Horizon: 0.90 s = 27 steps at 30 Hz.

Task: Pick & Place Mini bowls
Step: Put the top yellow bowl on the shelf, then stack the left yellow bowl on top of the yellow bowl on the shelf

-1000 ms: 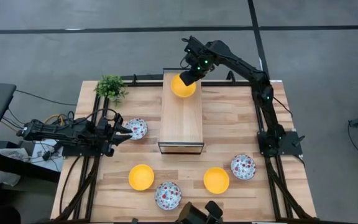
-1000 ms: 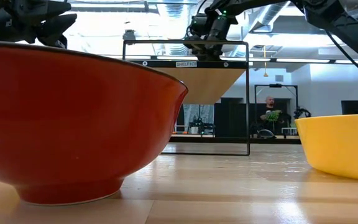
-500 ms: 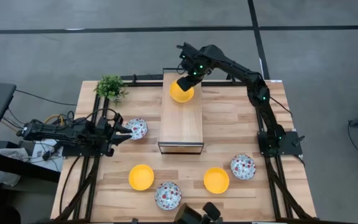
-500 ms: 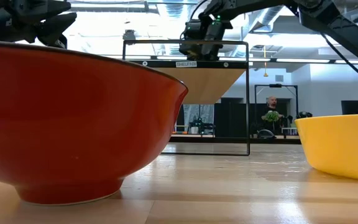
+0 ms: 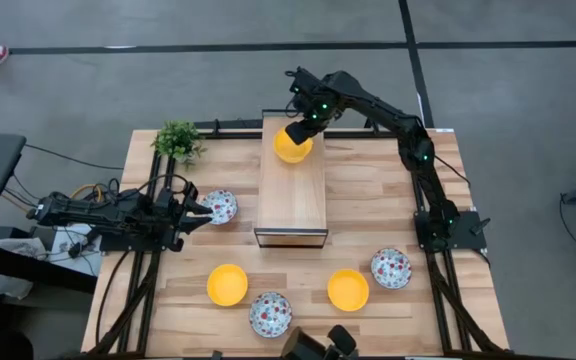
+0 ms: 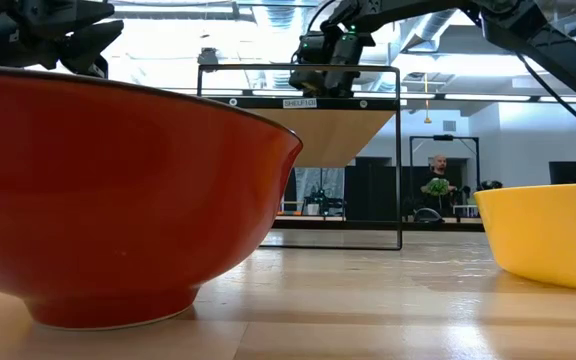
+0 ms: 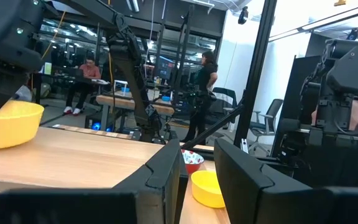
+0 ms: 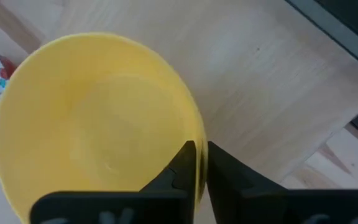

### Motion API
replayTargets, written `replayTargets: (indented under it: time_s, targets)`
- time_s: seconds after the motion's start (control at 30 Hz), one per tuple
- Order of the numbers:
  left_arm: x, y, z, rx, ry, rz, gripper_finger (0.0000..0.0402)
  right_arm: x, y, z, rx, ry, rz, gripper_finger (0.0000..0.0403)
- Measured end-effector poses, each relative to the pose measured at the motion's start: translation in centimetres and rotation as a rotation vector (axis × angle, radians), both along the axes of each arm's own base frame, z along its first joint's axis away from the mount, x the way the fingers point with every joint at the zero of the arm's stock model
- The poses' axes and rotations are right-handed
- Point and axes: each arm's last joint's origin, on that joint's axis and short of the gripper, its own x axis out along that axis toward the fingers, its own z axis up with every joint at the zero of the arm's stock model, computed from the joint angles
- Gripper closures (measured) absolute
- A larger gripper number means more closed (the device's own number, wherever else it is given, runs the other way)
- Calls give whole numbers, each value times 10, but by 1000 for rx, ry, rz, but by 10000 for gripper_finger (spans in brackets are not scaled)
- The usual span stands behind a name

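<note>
step: placing yellow mini bowl (image 5: 292,146) on wooden shelf (image 5: 292,205)
right gripper (image 5: 302,130): pinching bowl rim
next: probably release, lift clear
left gripper (image 5: 200,209): parked, slightly parted

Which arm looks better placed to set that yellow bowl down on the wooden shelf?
The right one. Its gripper is already shut on the yellow bowl's rim, over the far end of the wooden shelf. The left gripper waits beside a patterned bowl at the table's left edge.

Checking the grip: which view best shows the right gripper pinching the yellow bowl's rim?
Right wrist view: its fingers clamp the yellow bowl rim. High view shows the right gripper covering the bowl's edge; left wrist shows it cut off at the left edge; low view hides the bowl.
</note>
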Motion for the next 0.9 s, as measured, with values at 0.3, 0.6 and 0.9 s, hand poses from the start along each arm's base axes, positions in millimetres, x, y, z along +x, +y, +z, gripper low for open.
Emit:
replayTargets:
  time_s: [0.3,0.6,0.9]
  targets:
    - [0,0,0,0,0,0,302,0,0,0,-9,5,-4,324]
    - [0,0,0,0,0,0,302,-6,-2,15,-39,-39,-15,316]
    - [0,0,0,0,-5,0,302,-29,12,58,-96,-120,0,316]
